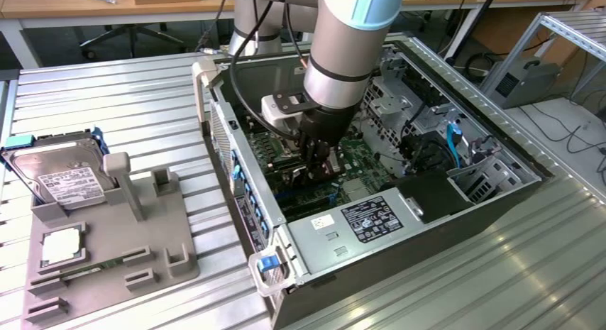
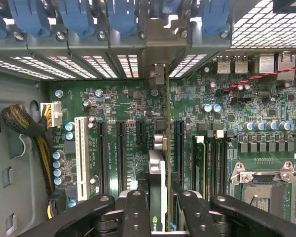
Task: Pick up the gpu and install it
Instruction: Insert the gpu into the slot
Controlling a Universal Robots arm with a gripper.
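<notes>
Your fingers (image 2: 134, 212) are clamping the gpu (image 2: 157, 177), which is standing on edge over the motherboard (image 2: 128, 103) inside the open case (image 1: 398, 273), its bracket end pointing toward the blue-latched rear slots (image 2: 96, 64). Black expansion slots (image 2: 121, 153) are lying bare on both sides. At eight o'clock in the exterior view, the grey tray (image 1: 142, 245) is holding the hard drive (image 1: 67, 179) on the bench (image 1: 123, 96).
</notes>
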